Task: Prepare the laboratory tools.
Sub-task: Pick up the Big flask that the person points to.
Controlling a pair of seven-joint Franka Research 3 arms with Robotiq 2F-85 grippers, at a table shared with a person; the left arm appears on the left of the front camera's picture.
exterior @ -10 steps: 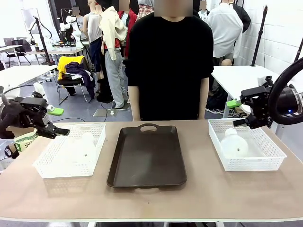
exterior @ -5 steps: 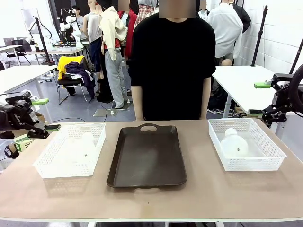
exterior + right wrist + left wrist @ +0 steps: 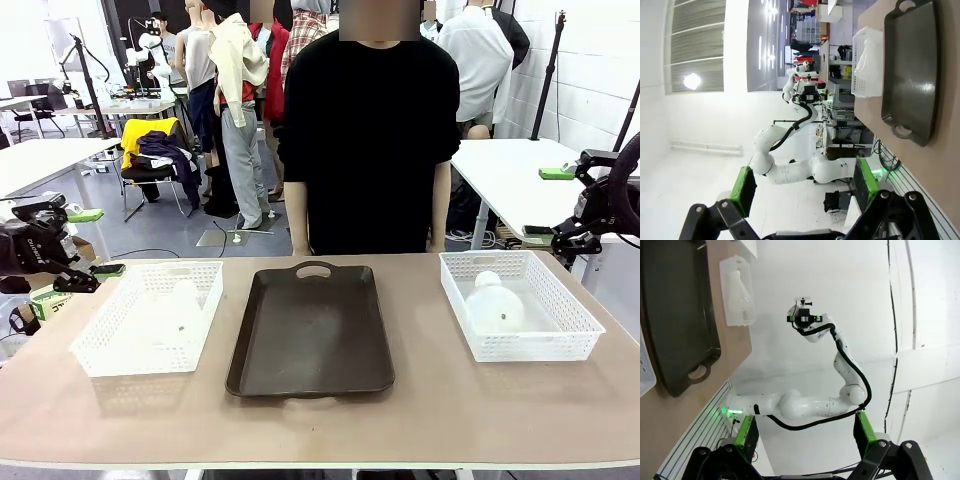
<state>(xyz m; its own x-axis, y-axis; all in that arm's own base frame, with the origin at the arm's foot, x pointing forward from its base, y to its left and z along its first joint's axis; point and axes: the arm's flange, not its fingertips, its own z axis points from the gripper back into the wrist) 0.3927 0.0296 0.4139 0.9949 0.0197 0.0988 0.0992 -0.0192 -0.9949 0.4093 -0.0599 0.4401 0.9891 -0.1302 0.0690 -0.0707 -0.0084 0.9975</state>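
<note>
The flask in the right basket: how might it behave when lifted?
The round-bottom flask looks smooth, so a grip may slip on its curved wall; the neck seems safer. It appears empty, probably light. Its round body could roll inside the mesh basket.

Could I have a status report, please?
Left end effector open, right end effector open. Left flask in left basket, right flask in right basket. Nothing obstructing.
</note>
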